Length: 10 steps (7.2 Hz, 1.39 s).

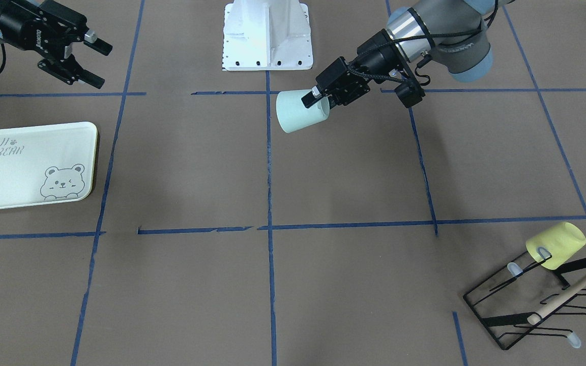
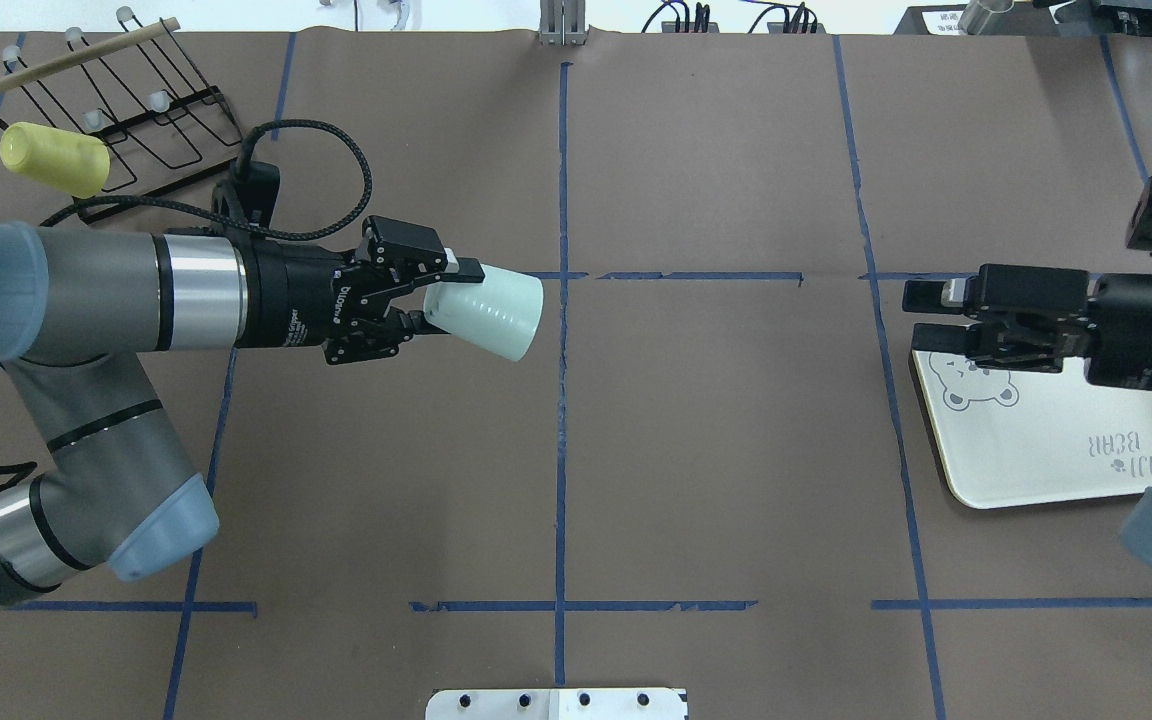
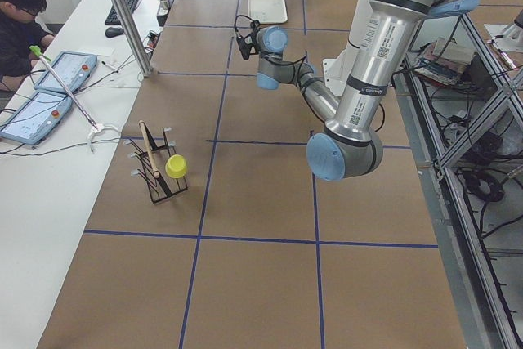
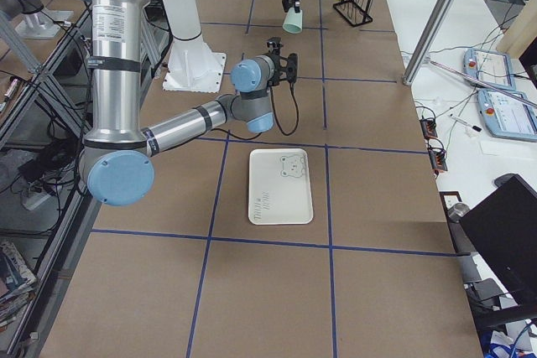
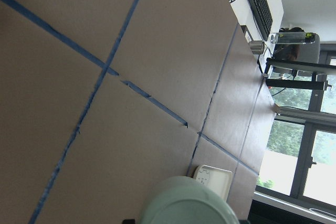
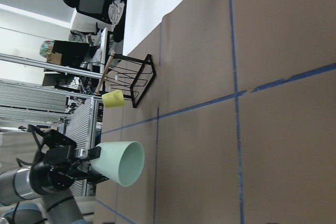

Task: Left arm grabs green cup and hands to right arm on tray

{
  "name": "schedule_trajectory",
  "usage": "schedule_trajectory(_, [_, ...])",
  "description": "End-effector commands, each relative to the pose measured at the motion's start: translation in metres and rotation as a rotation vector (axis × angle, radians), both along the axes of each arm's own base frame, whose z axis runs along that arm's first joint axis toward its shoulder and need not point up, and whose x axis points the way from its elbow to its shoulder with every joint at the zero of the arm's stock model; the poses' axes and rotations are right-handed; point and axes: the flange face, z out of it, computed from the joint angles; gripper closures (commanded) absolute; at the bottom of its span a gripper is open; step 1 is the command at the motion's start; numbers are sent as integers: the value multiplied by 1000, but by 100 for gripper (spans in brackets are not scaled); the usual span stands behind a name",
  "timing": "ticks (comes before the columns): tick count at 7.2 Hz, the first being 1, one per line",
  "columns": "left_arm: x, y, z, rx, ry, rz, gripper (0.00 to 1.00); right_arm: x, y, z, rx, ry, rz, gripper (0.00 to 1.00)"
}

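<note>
Left fingers [image 2: 466, 268] clamp the green cup [image 2: 491, 312] sideways, mouth offered rightward. Right fingers [image 2: 924, 296] hang spread and empty over the tray [image 2: 1036, 450], ready to receive.

tray [image 1: 33, 162]: its left end is cut off by the front view's edge; from overhead, its far edge lies hidden under the right end effector [image 2: 921, 315] and wrist.
green cup [image 5: 189, 204]: the left wrist view shows only one rounded part; the rest falls below the frame.
wire rack [image 1: 504, 320]: its right side runs off the frame.
left end effector [image 4: 291, 2]: too small from the right side to read its fingers.
</note>
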Motion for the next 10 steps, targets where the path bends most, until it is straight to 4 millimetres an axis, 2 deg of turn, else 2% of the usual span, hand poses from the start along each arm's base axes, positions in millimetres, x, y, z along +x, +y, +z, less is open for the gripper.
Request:
schedule_trajectory(1, [-6,19,-12,-74,202,51,84,-50,27,-31,6,-190,23,0])
schedule_trajectory(2, [-10,21,-11,-68,268,52,84,-75,36,-55,-1,-259,24,0])
schedule_trajectory(3, [0,32,-14,-71,286,69,84,-103,52,-72,-23,-315,15,0])
schedule_trajectory(4, [8,40,-20,-69,298,81,84,-120,62,-86,-27,-347,-5,0])
schedule_trajectory(6, [15,49,-25,-67,310,105,84,-136,62,-109,-16,-380,-16,0])
schedule_trajectory(8, [15,52,-28,-64,318,109,84,-145,59,-108,-19,-373,-15,0])
schedule_trajectory(10, [25,68,-32,-62,324,146,84,-145,59,-108,-21,-376,-10,0])
